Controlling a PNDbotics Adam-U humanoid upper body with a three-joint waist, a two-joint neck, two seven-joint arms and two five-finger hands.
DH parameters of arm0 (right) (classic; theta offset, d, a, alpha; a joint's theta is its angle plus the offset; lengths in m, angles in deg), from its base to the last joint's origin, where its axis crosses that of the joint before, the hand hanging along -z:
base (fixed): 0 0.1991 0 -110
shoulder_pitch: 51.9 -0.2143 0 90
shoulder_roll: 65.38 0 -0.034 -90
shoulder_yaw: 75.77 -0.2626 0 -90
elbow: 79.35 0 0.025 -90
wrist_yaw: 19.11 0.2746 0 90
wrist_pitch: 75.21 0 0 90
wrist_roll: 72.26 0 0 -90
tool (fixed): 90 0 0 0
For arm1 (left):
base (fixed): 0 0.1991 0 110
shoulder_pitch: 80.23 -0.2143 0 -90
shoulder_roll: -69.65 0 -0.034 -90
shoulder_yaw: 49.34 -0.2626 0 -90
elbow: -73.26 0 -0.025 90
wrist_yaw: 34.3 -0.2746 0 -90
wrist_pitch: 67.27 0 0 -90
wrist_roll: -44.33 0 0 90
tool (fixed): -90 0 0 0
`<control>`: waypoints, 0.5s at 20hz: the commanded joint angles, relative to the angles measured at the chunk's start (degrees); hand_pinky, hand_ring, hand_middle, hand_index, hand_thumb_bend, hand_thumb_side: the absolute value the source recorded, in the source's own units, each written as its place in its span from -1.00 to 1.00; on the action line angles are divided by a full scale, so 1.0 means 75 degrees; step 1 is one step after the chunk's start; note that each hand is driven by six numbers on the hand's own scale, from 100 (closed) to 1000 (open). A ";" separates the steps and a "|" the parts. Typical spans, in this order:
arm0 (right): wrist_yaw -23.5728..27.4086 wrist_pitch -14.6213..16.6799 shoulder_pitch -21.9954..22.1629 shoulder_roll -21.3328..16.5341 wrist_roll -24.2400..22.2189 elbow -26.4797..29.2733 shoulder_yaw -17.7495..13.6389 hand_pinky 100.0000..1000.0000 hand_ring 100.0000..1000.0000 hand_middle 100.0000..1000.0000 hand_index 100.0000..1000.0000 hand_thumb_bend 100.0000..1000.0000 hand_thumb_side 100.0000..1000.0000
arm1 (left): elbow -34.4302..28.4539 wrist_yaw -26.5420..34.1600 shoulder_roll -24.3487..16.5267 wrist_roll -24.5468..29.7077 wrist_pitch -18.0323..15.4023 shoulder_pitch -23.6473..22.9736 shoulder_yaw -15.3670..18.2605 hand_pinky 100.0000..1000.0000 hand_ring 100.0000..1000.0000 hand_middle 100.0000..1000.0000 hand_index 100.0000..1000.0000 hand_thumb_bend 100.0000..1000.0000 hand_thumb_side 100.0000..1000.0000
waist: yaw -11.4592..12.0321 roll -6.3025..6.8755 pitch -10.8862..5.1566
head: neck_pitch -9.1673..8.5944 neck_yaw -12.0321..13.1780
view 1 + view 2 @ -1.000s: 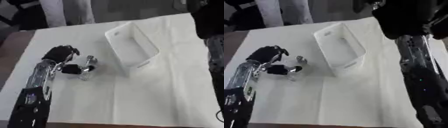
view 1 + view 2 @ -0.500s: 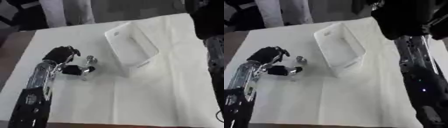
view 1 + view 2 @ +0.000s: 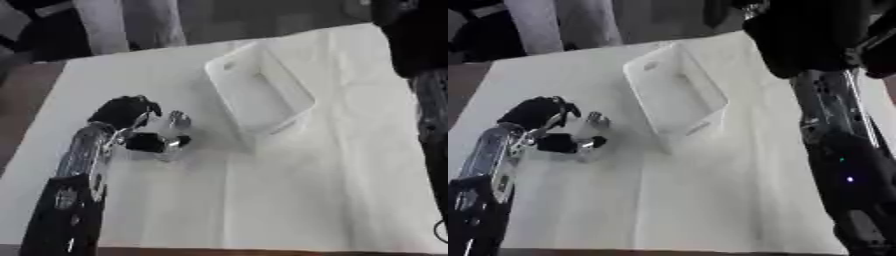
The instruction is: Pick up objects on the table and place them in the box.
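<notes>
Object: a small silvery, shiny item (image 3: pixel 175 131) lies on the white tablecloth (image 3: pixel 289 200), at about 9 o'clock from the box. Its form is hard to make out: a rounded metallic knob at the far end, a pale glinting body below it. It is not in the box.

Left hand (image 3: pixel 122 112): black, arriving from the 7 o'clock corner on a silver-and-black forearm. The fingers are curled over at the object's 9 o'clock side, with the thumb (image 3: pixel 150 142) reaching across to its near side. Thumb tip appears to touch the object's lower part; the curled fingers sit just beside the knob. Whether the object is truly pinched or only bracketed cannot be told. The object appears to rest on the cloth.

Box (image 3: pixel 262 92): white, rectangular, open-topped, lying askew with its long axis running from 11 o'clock to 5 o'clock. Near the hand but apart from it. Nothing is distinguishable inside.

Right arm (image 3: pixel 837 150): black with silver joints, runs down the 3 o'clock side of the right eye view, above the cloth. The right hand itself shows at the top right of that view.

Table: the cloth covers most of it; brown tabletop (image 3: pixel 22 100) shows at the 9 o'clock edge.
</notes>
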 commanded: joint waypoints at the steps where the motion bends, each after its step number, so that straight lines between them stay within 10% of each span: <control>1: 0.0005 0.0142 -0.0183 -0.0106 -0.0105 0.0164 0.0015 0.25 0.60 0.85 -0.20 -1.00 0.58 | 0.0084 -0.0156 -0.0103 -0.0001 -0.0003 0.0149 0.0094 -1.00 -0.71 -0.28 0.48 0.10 1.00 | -0.0020 -0.0028 -0.0064 | -0.0003 0.0015; 10: -0.0008 0.0143 -0.0213 -0.0144 -0.0105 0.0186 0.0051 0.25 0.60 0.85 -0.21 -1.00 0.58 | 0.0298 -0.0277 -0.0186 -0.0093 -0.0051 0.0245 0.0094 -1.00 -0.70 -0.28 0.48 0.11 1.00 | -0.0046 -0.0002 -0.0016 | -0.0003 0.0021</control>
